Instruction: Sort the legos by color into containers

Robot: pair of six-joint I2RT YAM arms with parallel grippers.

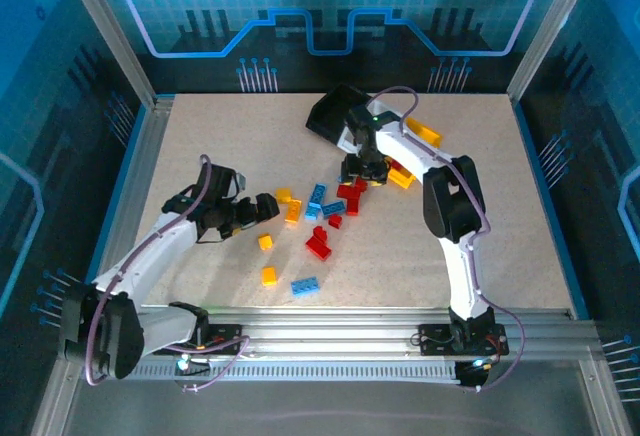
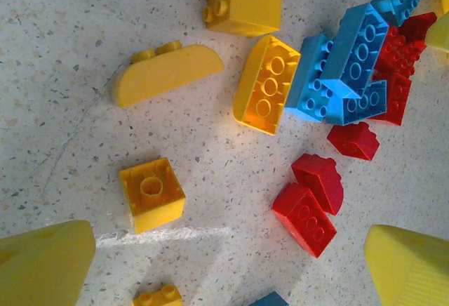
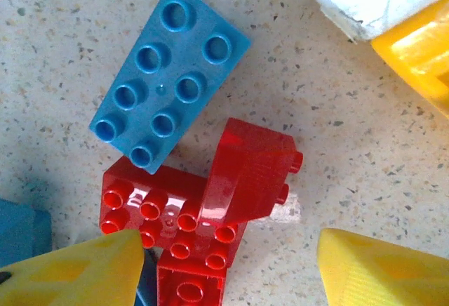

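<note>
From above, most bricks (image 1: 320,246) are lying loose in the middle of the desk (image 1: 200,136). The black bin (image 1: 335,111) is sitting tilted at the far side. My left jaws are held up beside the yellow bricks, and my right jaws are hanging over the red ones.

My left camera is showing my left jaws wide apart and holding nothing. A square yellow brick (image 2: 151,194) is lying just ahead of them.

My right camera is showing my right jaws apart too, not squeezing yet. A sloped red brick (image 3: 245,173) is leaning on a flat red brick (image 3: 147,208), and a blue brick (image 3: 168,74) is touching that one.

I am thinking the leaning brick could slip or both could lift together. The blue one could get dragged along.

I am seeing no words to read.
</note>
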